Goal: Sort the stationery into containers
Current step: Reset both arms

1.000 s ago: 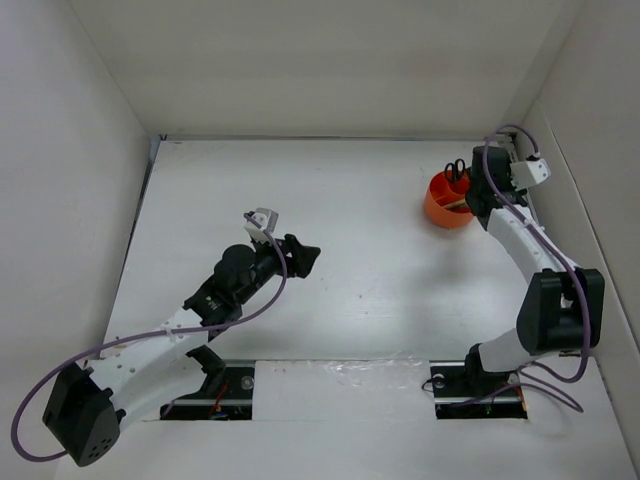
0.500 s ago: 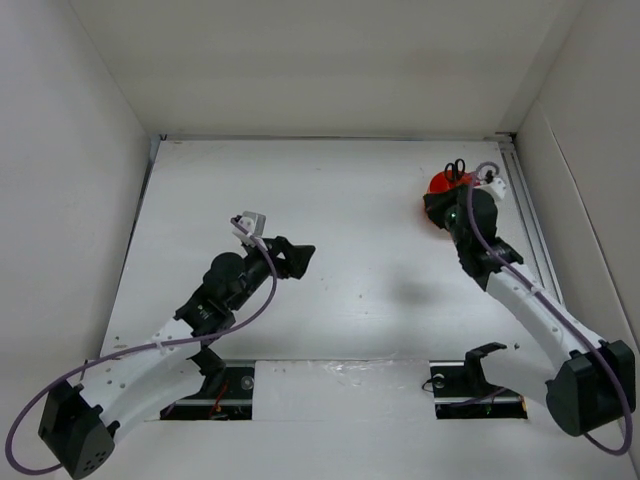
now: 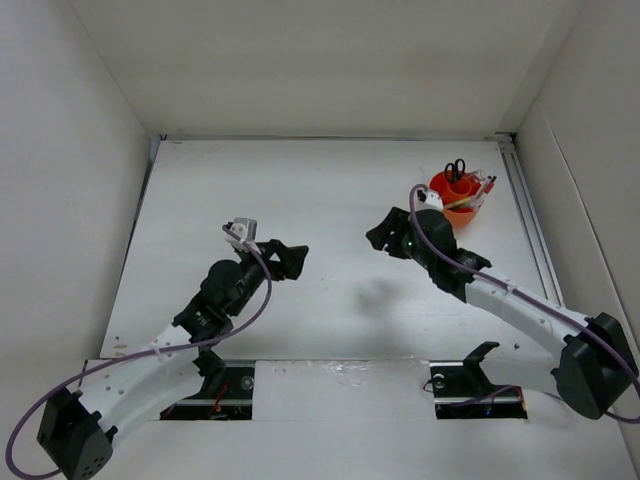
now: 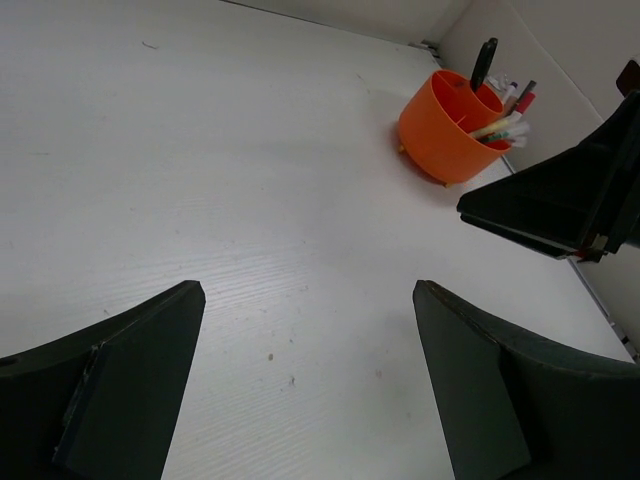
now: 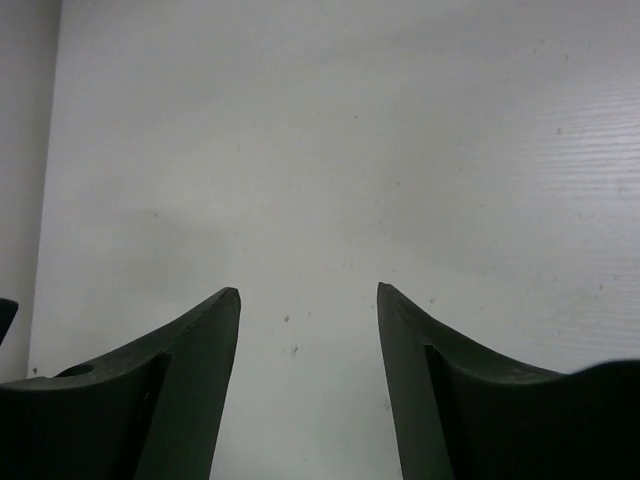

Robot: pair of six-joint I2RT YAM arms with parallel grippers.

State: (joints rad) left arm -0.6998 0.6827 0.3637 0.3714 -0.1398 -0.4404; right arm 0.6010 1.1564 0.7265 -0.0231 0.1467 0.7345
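Observation:
The orange organiser (image 3: 452, 203) stands at the far right of the table; the left wrist view shows it too (image 4: 440, 132). Black-handled scissors (image 3: 455, 168), pink-red pens (image 4: 521, 98) and a green-yellow marker (image 4: 498, 127) stick up out of it. My right gripper (image 3: 380, 233) hangs left of the organiser, clear of it, open with only bare table between its fingers (image 5: 308, 290). My left gripper (image 3: 292, 260) is over the table's middle left, open and empty (image 4: 305, 290), and faces the organiser from a distance.
White walls enclose the table on the left, back and right. A metal rail (image 3: 530, 230) runs along the right edge behind the organiser. My right gripper's dark finger (image 4: 560, 205) juts into the left wrist view from the right.
The right arm has swung away from the organiser, leftward and nearer, toward the table's middle. The left arm has drawn back slightly toward its base, jaws a little wider.

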